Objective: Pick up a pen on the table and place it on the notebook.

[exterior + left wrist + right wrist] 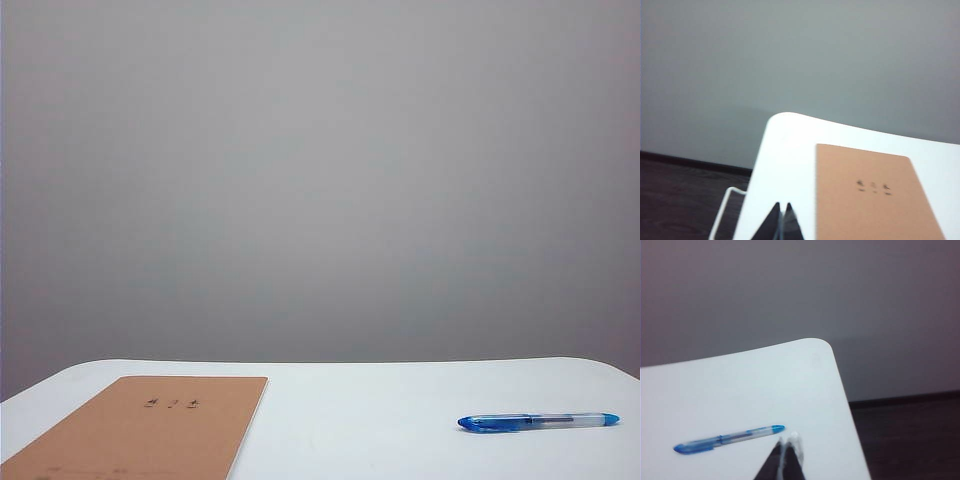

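Notebook lies flat at the table's near left, cover bare; pen lies well apart on the right, crosswise, untouched; pick not yet begun. Left end effector pinched narrow high above the table, holding nothing. Right end effector likewise pinched together, empty, tips well above the table; likely the picking arm, being nearer.
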Motion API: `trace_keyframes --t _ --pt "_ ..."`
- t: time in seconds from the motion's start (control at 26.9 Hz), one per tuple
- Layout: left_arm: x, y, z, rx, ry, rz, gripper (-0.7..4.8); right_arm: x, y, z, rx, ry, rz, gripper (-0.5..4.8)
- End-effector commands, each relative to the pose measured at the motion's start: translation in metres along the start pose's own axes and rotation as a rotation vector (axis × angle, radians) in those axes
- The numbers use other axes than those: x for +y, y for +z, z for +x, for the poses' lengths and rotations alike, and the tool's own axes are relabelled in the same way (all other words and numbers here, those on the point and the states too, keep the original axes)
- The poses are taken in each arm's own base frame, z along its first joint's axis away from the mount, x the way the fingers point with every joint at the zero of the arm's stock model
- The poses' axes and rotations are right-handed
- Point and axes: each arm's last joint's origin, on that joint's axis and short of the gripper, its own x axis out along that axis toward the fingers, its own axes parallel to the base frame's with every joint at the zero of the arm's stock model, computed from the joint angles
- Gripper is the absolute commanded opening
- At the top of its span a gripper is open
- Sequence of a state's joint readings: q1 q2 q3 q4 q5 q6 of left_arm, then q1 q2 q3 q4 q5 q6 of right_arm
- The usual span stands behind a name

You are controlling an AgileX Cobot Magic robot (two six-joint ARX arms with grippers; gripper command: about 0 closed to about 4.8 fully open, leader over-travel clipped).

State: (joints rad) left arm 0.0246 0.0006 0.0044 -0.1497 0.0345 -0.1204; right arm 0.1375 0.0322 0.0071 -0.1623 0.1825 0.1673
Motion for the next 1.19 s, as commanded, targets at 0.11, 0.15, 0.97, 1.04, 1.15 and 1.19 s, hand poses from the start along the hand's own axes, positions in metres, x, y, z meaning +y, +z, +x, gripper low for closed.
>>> trace_keyframes --t 0.11,0.15,0.97,1.04,1.15,1.19 --pt "-0.002 0.003 0.000 -0.024 -0.043 0.010 -0.05 0.000 0.001 0.001 -0.022 0.006 0.061 -0.01" --pt "-0.002 0.003 0.000 -0.025 -0.042 0.010 -0.05 0.000 0.001 0.001 -0.025 0.007 0.062 -0.01" --pt "-0.007 0.084 -0.031 -0.205 0.092 -0.130 -0.05 0.007 0.070 -0.022 -0.312 0.035 0.226 -0.02" --pt "-0.009 0.095 -0.031 -0.201 0.092 -0.123 -0.05 0.008 0.083 -0.024 -0.342 0.028 0.196 -0.01" --pt "-0.012 0.115 -0.025 -0.167 0.066 -0.077 -0.05 0.012 0.101 -0.024 -0.373 0.036 0.112 -0.01" --pt "-0.013 0.120 -0.023 -0.154 0.051 -0.056 -0.05 0.013 0.106 -0.023 -0.377 0.040 0.081 -0.01"
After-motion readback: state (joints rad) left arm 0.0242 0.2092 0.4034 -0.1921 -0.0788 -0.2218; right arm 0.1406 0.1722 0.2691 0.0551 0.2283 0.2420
